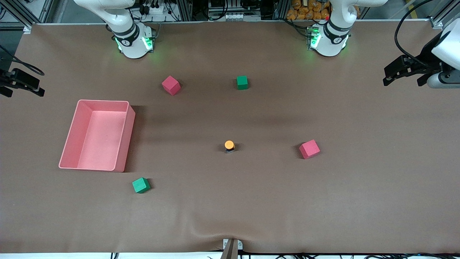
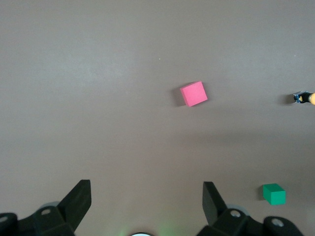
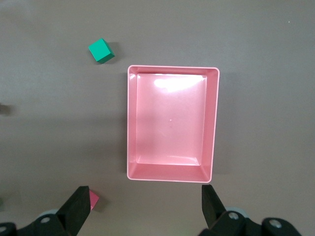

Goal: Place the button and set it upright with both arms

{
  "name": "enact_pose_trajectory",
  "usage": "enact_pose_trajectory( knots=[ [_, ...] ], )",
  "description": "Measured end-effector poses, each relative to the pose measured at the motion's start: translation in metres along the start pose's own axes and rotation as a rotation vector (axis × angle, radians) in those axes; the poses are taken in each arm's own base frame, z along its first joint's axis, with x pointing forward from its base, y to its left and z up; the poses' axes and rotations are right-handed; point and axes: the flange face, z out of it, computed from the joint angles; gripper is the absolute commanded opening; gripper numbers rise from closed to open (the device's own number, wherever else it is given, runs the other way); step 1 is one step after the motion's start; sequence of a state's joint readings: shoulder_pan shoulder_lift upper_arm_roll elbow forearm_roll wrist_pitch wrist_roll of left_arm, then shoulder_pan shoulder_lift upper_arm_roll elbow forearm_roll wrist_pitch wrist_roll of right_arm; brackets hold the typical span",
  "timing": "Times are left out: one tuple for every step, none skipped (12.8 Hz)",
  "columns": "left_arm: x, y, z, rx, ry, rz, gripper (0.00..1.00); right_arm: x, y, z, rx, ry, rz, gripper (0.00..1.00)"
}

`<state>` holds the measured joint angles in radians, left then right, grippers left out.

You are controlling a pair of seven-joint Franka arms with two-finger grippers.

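The button (image 1: 229,146) is a tiny piece with an orange cap over a dark body, near the middle of the brown table, cap up as far as I can tell. In the left wrist view the button (image 2: 302,98) shows at the frame's edge. My left gripper (image 1: 402,77) hangs open and high over the left arm's end of the table, its fingers (image 2: 78,196) wide apart with nothing between them. At the right arm's end, my right gripper (image 1: 23,91) is also open and empty. It hovers well clear of the pink tray (image 3: 171,172), as the right wrist view shows.
The pink tray (image 1: 127,140) lies toward the right arm's end. Two red cubes (image 1: 171,85) (image 1: 309,149) and two green cubes (image 1: 242,82) (image 1: 141,185) are scattered round the button. A red one sits beside it toward the left arm's end.
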<state>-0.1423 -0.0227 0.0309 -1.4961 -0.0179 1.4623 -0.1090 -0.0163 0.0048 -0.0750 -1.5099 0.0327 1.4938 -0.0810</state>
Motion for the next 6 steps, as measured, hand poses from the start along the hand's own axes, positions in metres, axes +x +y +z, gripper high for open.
enact_pose_trajectory(
  knots=[
    [0.0001,-0.0026,0.0002,0.001,-0.001,0.002,1.00,0.0000,-0.0001,0.0000,0.000,0.000,0.000,1.00],
    [0.0001,-0.0022,0.0005,0.002,-0.002,0.004,1.00,0.0000,-0.0004,0.0000,0.000,0.000,-0.001,1.00],
    [-0.0001,-0.0001,0.0006,0.002,-0.003,0.008,1.00,0.0001,-0.0009,0.0000,0.000,0.000,-0.002,1.00],
    [-0.0003,0.0008,0.0006,0.002,-0.003,0.009,1.00,0.0001,-0.0015,0.0001,0.000,0.000,-0.003,1.00],
    [-0.0002,0.0007,0.0007,0.002,-0.003,0.009,1.00,0.0001,-0.0020,0.0001,0.000,0.000,-0.004,1.00],
    [-0.0004,0.0005,0.0008,0.003,-0.004,0.009,1.00,0.0002,-0.0020,0.0001,0.000,0.000,-0.004,1.00]
  ],
)
